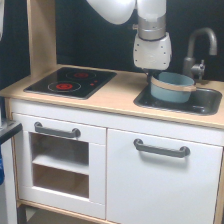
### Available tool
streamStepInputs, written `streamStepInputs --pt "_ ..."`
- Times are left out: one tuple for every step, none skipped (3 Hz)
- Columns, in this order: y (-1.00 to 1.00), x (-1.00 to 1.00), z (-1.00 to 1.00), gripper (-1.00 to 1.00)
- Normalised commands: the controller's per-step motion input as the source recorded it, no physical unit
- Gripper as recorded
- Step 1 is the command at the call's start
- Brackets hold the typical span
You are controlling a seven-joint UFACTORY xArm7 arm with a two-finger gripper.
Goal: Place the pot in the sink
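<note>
The pale wooden counter carries a black stovetop with red rings and a dark grey rectangular sink with curved faucet. The light blue-grey tan-banded pot sits tilted in the sink. The claw is hidden behind it; cannot tell its state.

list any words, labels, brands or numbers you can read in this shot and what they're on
None: no readable text appears anywhere in the exterior view.
The black stovetop bears only red rings, no letters or numbers.
The white robot arm, the light blue-grey toy pot with a tan band, the dark grey metal sink, the grey curved faucet and the white cabinet doors show no label or brand.
The picture is soft, so tiny print might go unseen.
</note>
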Motion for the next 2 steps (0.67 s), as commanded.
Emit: streamStepInputs --pt "0.0 0.03 -0.39 -0.05" --pt "-0.01 0.0 -0.39 0.03"
